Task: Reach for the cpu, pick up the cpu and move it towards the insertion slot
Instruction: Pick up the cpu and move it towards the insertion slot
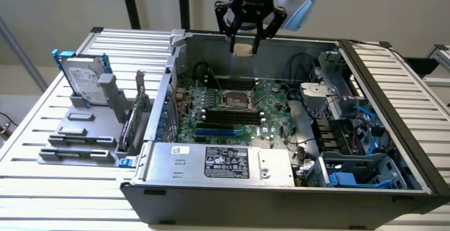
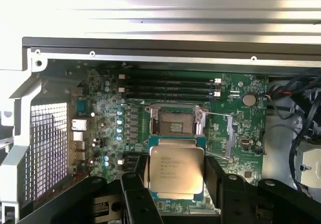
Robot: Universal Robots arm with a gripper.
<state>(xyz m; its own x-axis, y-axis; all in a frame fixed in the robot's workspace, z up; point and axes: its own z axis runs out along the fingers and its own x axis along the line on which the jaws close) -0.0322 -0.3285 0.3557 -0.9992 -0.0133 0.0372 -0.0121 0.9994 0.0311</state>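
— What sits inside the open computer case [image 1: 393, 136]?
— A green motherboard [image 1: 267, 104] carrying one insertion slot [image 1: 237, 99], empty, and four black memory slots [image 1: 228, 116] just nearer.
— And the cpu [image 2: 176, 171]?
— One, clamped between the gripper [image 1: 244, 47] fingers, raised above the motherboard, apart from the socket.

My gripper [image 1: 244, 45] holds cpu [image 2: 175, 170] above open case [image 1: 281, 199], over its motherboard. Insertion slot [image 1: 237, 99] on board below; memory slots [image 1: 228, 118] just beside it. Hard drive [image 1: 86, 83] upright in rack, exterior view's left.
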